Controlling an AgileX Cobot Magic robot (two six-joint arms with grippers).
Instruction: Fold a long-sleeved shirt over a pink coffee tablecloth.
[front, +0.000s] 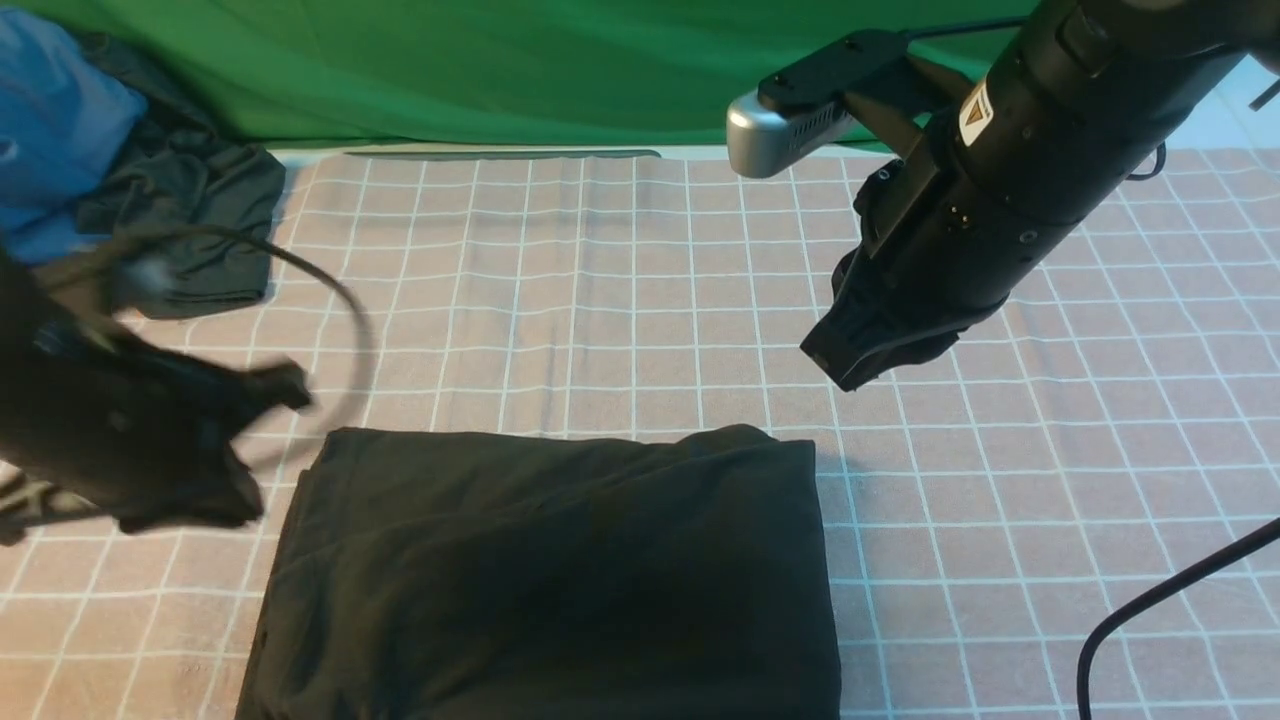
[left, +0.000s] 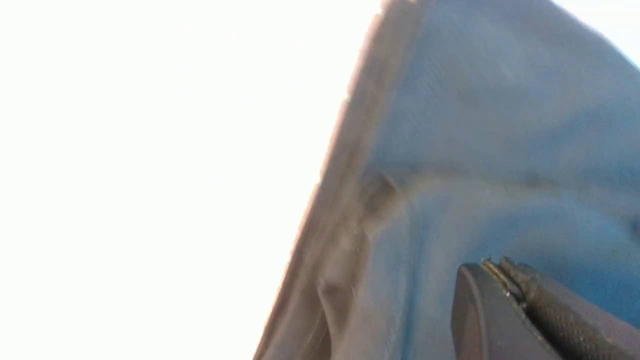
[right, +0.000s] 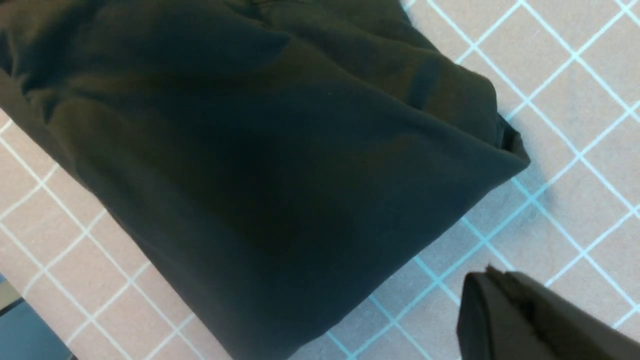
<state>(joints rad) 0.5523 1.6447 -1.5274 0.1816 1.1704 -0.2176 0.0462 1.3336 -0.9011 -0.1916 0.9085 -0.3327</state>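
The long-sleeved shirt (front: 550, 570) lies folded into a black rectangular bundle on the pink coffee tablecloth (front: 640, 300), front and centre; its print is hidden. My left gripper (front: 290, 385) is blurred at the left, just beyond the shirt's far left corner, shut and empty. In the left wrist view the left gripper (left: 492, 265) shows both jaws pressed together. My right gripper (front: 835, 365) hangs shut above the cloth, off the shirt's far right corner. The right wrist view shows the shirt (right: 250, 150), the gridded tablecloth (right: 575, 100) and the shut right gripper (right: 487, 275) apart from the fabric.
A blue garment (front: 50, 130) and a dark grey-green garment (front: 200, 230) lie heaped at the far left corner. The plain green cloth (front: 500, 70) hangs behind the table. A black cable (front: 1150, 600) crosses the front right. The left wrist view is filled by blue fabric (left: 500, 125) and glare.
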